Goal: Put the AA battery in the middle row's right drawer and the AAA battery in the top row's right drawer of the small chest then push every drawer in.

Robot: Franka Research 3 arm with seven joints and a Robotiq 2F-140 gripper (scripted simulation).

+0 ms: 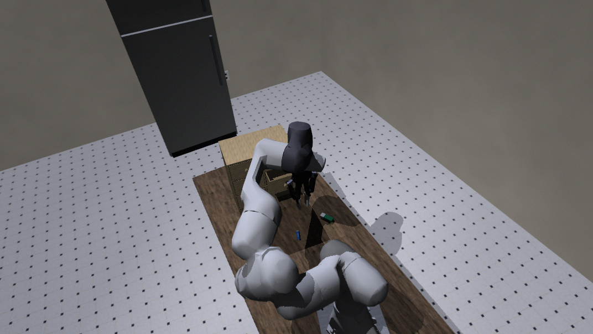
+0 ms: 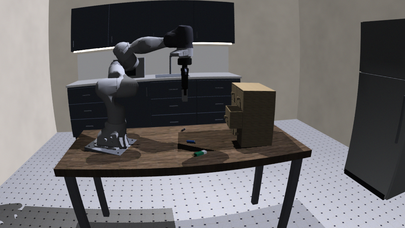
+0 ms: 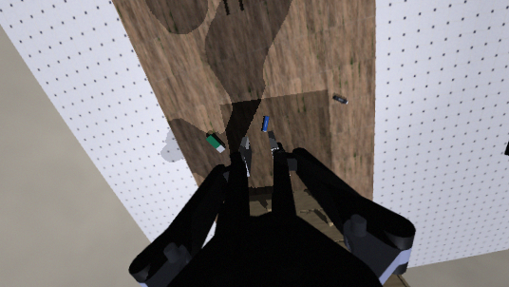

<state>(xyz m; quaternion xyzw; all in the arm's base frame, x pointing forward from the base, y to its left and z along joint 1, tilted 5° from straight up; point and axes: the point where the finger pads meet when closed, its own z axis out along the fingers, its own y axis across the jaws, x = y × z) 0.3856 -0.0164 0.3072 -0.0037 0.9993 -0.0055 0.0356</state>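
black battery (image 3: pixel 340 99), perhaps the aaa, unseen from top view.

A home kitchen, by the look of it. Dark upper cabinets (image 2: pixel 153 21) run along the back wall with a strip of light glowing under them, above a pale countertop (image 2: pixel 153 77) with a tall faucet (image 2: pixel 170 62) and banks of dark drawers (image 2: pixel 172 102) below. A tall black refrigerator (image 2: pixel 379 107) stands to one side, and the floor (image 2: pixel 198 192) is white tile with small dark dots.
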